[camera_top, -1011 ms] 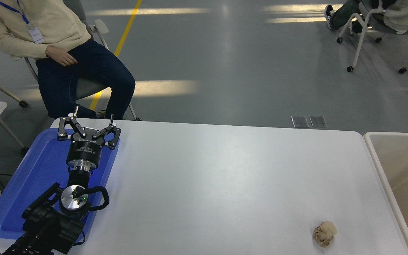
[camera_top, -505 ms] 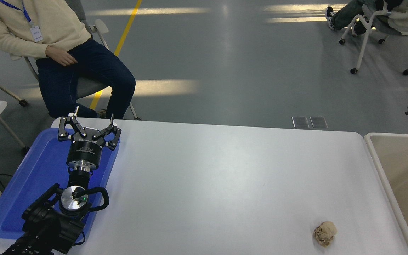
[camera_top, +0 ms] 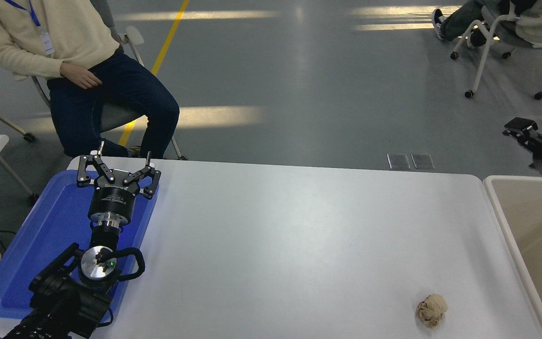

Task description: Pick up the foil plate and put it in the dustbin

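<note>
The foil plate is out of view in the head view. The dustbin (camera_top: 497,207) is a large beige bin at the table's right end, cut off by the picture's edge. My right gripper (camera_top: 521,129) comes in from the right edge, held above the bin's far rim; only part of it shows. My left gripper (camera_top: 115,162) is parked at the lower left over the blue tray (camera_top: 40,235), open and empty.
A small crumpled beige paper ball (camera_top: 431,310) lies near the table's front right. A person sits on a chair (camera_top: 111,113) beyond the table's far left corner. Wheeled chairs stand on the floor at the top right.
My right gripper has come into view at the right edge, then risen and moved left above the bin's far rim. The left arm has not moved.
</note>
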{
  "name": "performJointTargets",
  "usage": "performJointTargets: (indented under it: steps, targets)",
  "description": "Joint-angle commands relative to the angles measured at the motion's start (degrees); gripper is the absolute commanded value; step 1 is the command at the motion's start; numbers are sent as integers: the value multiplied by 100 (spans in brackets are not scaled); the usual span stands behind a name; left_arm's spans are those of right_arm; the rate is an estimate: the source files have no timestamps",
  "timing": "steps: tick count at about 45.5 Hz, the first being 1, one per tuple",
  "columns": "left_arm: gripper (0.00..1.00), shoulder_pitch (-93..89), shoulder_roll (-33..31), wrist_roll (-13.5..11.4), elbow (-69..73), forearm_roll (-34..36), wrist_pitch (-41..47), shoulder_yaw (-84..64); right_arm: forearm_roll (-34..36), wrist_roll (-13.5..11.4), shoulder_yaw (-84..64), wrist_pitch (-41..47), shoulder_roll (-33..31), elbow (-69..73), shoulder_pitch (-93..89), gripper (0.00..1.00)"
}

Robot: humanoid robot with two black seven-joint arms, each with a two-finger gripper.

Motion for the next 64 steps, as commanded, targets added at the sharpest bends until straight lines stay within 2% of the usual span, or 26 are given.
performJointTargets:
  steps: [1, 12, 25, 31, 41, 55, 64]
  targets:
    - [100, 0, 0, 0, 0, -1, 0, 0, -35, 18, -1432, 8, 287, 1306, 1213, 100]
    - [100, 0, 0, 9, 0, 8, 0, 0, -43, 317, -2558, 26, 1016, 2370, 2251, 100]
    - [100, 0, 0, 9, -9, 8, 0, 0, -729, 317, -2787, 272, 1237, 3705, 3209, 100]
    - [100, 0, 0, 9, 0, 8, 0, 0, -834, 317, -2849, 447, 1561, 4207, 3587, 100]
    - [100, 0, 0, 9, 0, -1, 0, 0, -738, 309, -2612, 711, 2071, 4576, 3746, 100]
    - [100, 0, 0, 9, 0, -1, 0, 0, -703, 309, -2524, 1502, 2247, 4656, 3904, 100]
    - [100, 0, 0, 9, 0, 8, 0, 0, -228, 256, -2506, 1590, 2616, 4357, 3869, 100]
